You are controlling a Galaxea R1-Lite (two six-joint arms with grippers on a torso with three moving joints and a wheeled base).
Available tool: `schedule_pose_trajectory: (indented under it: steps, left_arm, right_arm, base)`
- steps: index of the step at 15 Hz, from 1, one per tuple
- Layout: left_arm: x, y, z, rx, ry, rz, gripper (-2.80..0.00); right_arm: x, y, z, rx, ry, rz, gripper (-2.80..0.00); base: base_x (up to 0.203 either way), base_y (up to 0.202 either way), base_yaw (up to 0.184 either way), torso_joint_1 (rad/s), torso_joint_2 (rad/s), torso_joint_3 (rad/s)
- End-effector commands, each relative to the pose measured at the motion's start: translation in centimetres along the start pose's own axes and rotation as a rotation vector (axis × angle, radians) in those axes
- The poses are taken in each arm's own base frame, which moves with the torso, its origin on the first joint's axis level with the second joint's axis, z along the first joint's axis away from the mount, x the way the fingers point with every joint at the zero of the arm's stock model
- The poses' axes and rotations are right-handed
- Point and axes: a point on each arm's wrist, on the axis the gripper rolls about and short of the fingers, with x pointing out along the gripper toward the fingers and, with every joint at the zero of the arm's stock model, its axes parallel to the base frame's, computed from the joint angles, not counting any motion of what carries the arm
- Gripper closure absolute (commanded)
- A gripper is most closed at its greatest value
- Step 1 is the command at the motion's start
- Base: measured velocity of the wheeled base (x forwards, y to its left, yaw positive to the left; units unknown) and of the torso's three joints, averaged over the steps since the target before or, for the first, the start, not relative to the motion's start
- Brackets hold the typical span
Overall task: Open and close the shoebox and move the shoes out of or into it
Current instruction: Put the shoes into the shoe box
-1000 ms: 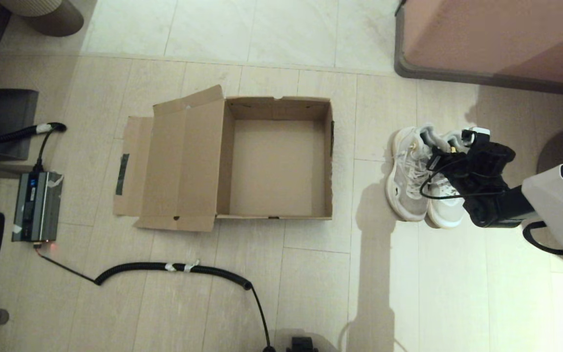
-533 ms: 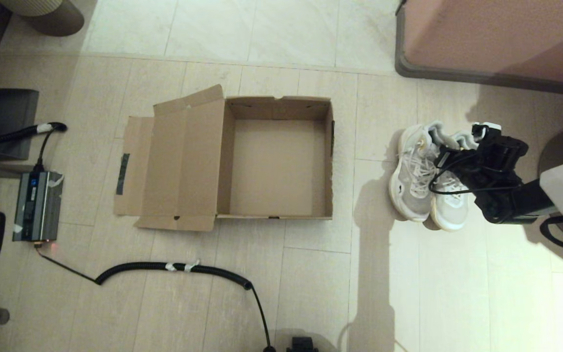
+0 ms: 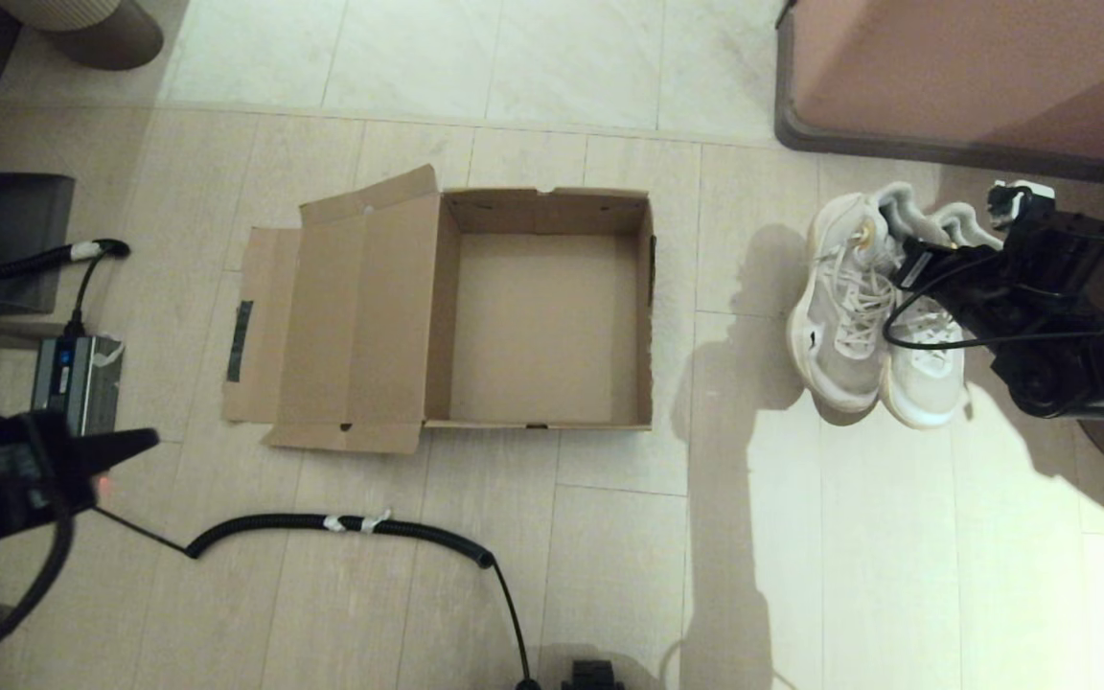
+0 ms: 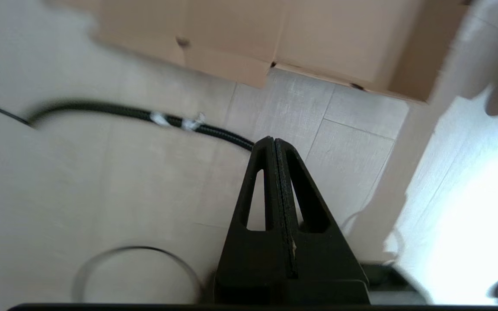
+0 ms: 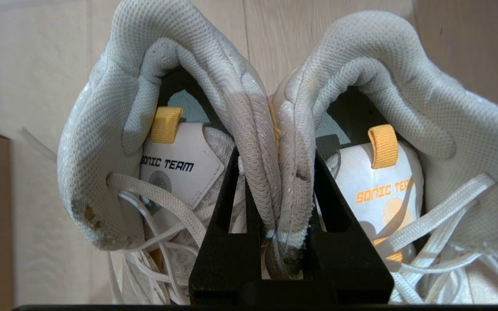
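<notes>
The shoebox (image 3: 523,316) lies open and empty on the floor, well to the left of the right claw (image 5: 277,216), which pinches both shoes (image 3: 883,307) by their inner collars. Boxing remains. The left claw (image 4: 275,147) is clenched, empty and on the move.

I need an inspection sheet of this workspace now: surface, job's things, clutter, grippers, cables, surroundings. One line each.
Surface: pale tiled floor, sunlit at right.
Job's things: plain brown cardboard shoebox open and empty, flap lid laid to the robot's left; pair of white lace-up sneakers right of it, collars pinched together.
Clutter: nothing seen.
Grippers: right gripper shut on both inner collars; left gripper shut, holding nothing, at the left edge.
Cables: black coiled cable on the floor before the box.
Surroundings: grey power unit left; pink furniture far right.
</notes>
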Motion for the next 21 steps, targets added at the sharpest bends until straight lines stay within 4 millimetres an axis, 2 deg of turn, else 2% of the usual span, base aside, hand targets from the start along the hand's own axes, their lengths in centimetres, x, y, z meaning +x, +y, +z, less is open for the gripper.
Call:
schedule_pose_trajectory:
  steps: [1, 3, 5, 8, 11, 15, 21]
  left_arm:
    - [10.7, 1.5, -1.6, -0.054, 0.199, 0.064, 0.0]
    - [17.1, 2.7, -2.3, -0.093, 0.182, 0.062, 0.0]
    - [22.6, 3.7, -1.5, -0.11, 0.054, 0.031, 0.0]
    - [27.8, 4.3, 0.4, -0.109, -0.152, -0.008, 0.0]
    - [31.1, 3.7, 1.9, -0.103, -0.263, -0.034, 0.0]
    - [34.8, 1.3, 1.5, -0.087, -0.331, -0.109, 0.0]
    - [37.7, -2.2, 0.0, -0.078, -0.351, -0.155, 0.0]
  right_arm:
    - [-1.3, 0.6, 2.8, 0.003, -0.055, 0.014, 0.0]
    - [-2.1, 0.8, 3.5, 0.003, -0.059, 0.015, 0.0]
    - [-3.1, 0.7, 3.2, 0.003, -0.026, 0.02, 0.0]
    - [-4.2, 0.7, 3.0, 0.003, -0.003, 0.025, 0.0]
    - [-5.4, 0.9, 3.6, 0.004, 0.001, 0.034, 0.0]
    - [-7.0, 1.0, 3.7, 0.004, 0.028, 0.041, 0.0]
    - [-8.3, 1.0, 3.9, 0.004, 0.018, 0.044, 0.0]
  base:
    - [0.0, 0.0, 0.0, 0.0, 0.0, 0.0]
    - [0.0, 0.0, 0.0, 0.0, 0.0, 0.0]
    - [0.0, 0.0, 0.0, 0.0, 0.0, 0.0]
    - [0.0, 0.0, 0.0, 0.0, 0.0, 0.0]
    - [0.0, 0.0, 0.0, 0.0, 0.0, 0.0]
    - [0.0, 0.0, 0.0, 0.0, 0.0, 0.0]
    - [0.0, 0.0, 0.0, 0.0, 0.0, 0.0]
